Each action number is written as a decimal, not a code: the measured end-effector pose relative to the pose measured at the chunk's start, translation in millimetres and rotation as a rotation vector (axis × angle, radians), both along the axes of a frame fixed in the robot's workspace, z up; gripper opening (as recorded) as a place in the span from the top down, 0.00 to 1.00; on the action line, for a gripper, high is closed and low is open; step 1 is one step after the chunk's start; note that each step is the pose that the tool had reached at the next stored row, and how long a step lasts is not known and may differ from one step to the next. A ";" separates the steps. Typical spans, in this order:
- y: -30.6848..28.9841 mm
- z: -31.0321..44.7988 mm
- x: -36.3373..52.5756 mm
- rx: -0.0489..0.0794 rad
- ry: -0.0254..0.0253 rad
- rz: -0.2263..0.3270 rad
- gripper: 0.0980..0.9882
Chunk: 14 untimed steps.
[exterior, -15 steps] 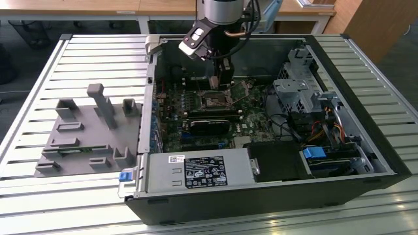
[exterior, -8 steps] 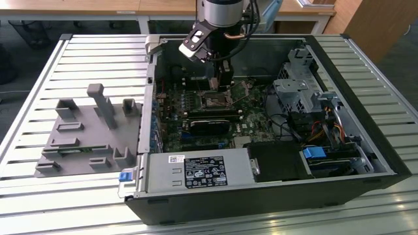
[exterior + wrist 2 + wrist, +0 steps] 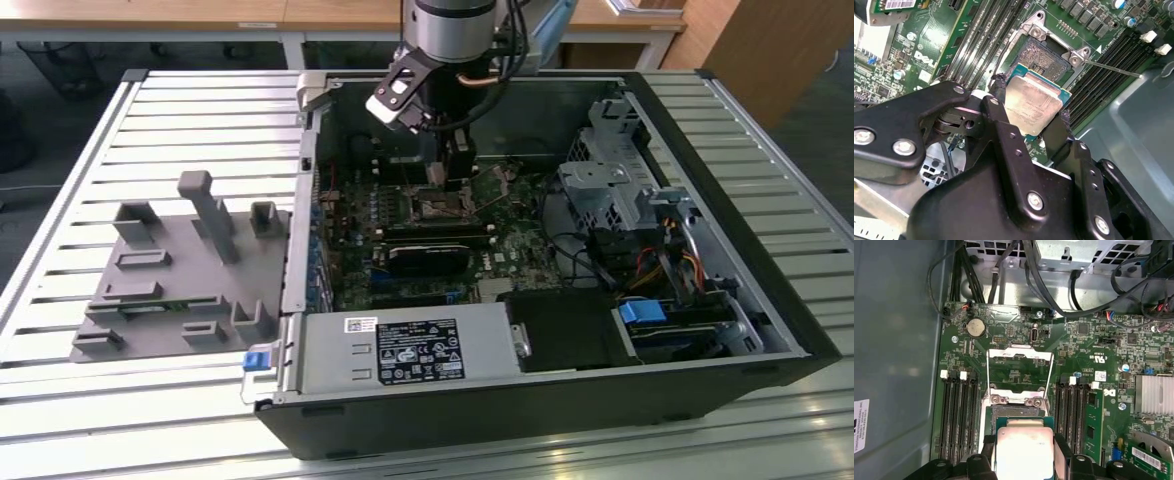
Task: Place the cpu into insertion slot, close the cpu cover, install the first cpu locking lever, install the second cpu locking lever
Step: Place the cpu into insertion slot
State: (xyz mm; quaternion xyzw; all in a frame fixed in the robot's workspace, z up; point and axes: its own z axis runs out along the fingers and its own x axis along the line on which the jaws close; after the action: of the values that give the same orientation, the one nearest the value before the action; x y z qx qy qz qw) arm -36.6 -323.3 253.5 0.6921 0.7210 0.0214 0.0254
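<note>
Second wrist view: small flat square cpu [image 3: 1034,102], dull silver-grey metal top, is pinched by two opposite edges in the black claw [image 3: 1031,105], jaws narrowed onto it. It hangs just above the insertion slot [image 3: 1046,55], a square socket with dark centre and silver rim in the green circuit board [image 3: 946,25]. It is not seated. Chip is probably light, thin and stiff with a smooth top, so the edge hold looks right. Socket contacts look fragile.

First wrist view: thin silver cpu cover [image 3: 1021,354] frame stands open beyond the slot. Long black memory slots [image 3: 956,415] flank the slot.

Exterior view: slot sits inside the black computer case [image 3: 534,420] on the slatted metal tabletop [image 3: 134,420].
</note>
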 end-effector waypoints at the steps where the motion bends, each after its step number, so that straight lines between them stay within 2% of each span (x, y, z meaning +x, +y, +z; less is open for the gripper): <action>1: 0.2 -1.0 0.0 0.000 0.0000 0.000 0.50; 14: 3.1 -13.0 0.0 0.000 0.0000 -0.008 0.50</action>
State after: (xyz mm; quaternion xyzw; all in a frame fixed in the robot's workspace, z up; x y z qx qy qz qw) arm -36.6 -320.3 240.5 0.6950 0.7183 0.0213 0.0255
